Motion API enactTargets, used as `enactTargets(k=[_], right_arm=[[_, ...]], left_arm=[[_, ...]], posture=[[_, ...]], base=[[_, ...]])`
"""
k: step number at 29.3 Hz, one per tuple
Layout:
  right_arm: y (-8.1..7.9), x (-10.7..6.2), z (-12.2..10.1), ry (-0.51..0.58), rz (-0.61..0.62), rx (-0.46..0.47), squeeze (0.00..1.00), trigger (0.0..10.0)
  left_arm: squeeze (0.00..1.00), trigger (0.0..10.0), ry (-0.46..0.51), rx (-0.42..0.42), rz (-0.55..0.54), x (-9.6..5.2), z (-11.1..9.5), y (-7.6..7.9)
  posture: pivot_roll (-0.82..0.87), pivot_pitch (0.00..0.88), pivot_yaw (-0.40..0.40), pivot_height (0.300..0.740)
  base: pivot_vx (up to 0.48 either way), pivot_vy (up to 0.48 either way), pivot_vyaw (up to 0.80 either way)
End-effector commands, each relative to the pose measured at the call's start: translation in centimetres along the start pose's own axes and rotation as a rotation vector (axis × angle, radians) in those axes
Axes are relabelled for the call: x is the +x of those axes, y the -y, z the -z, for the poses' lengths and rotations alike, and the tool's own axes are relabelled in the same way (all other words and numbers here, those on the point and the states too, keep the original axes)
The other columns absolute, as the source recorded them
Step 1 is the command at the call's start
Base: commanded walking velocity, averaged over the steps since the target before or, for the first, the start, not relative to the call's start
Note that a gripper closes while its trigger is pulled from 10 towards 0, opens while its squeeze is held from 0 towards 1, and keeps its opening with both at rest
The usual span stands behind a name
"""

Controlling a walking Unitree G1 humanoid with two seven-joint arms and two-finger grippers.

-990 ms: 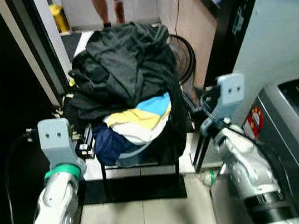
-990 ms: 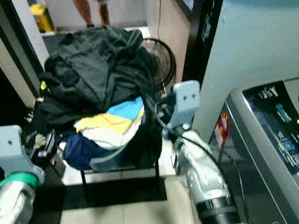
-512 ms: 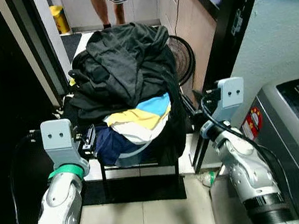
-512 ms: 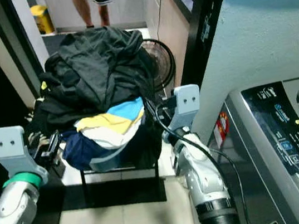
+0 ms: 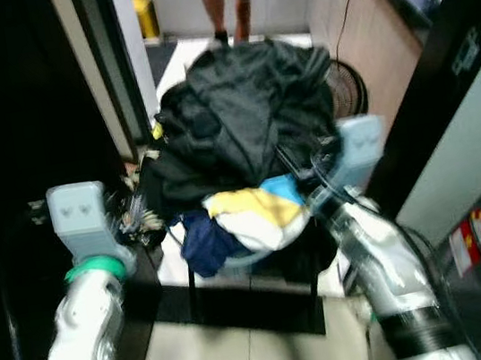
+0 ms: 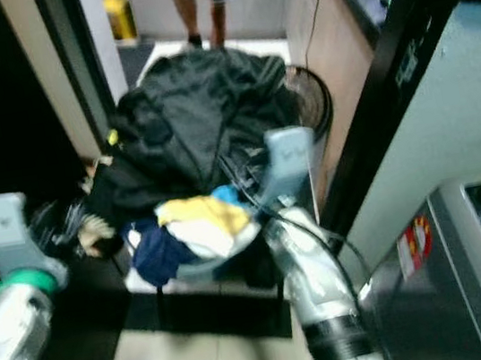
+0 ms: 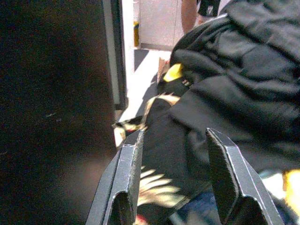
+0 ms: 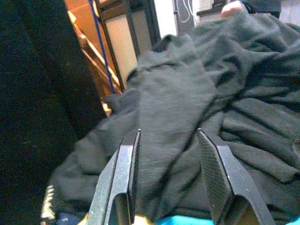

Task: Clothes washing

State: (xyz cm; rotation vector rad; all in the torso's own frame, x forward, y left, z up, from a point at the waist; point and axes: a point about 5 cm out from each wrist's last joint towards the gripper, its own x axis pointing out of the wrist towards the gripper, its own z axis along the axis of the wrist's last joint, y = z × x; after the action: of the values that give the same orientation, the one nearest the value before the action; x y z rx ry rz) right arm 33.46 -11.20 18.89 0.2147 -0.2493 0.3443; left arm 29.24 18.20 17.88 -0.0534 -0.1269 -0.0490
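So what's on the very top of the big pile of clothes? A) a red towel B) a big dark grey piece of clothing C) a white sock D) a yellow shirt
B: a big dark grey garment is draped over the top of the heap, with the yellow and light blue clothes poking out lower down at the front.

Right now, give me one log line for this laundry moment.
left gripper: open beside clothes pile | right gripper: open over dark garment | basket: full | nothing held
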Motion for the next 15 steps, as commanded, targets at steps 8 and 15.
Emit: enactTargets(k=[8,15], right_arm=[[0.90,-0.04,-0.38,0.010,0.038,-0.003,0.00,10.0],[1.00,0.24,-0.69,0.018,0.045,-0.003,0.00,10.0]], left_arm=[[0.00,10.0,-0.002,-0.004,0.036,0.11,-0.09,0.43],[0.00,10.0,-0.001,-0.006,0.041,0.19,-0.17,0.39]], posture=[[0.05,0.000,0.013,0.740],[0.05,0.000,0.011,0.740]], base=[[0.395,0.000,0.00],[0.394,0.000,0.00]])
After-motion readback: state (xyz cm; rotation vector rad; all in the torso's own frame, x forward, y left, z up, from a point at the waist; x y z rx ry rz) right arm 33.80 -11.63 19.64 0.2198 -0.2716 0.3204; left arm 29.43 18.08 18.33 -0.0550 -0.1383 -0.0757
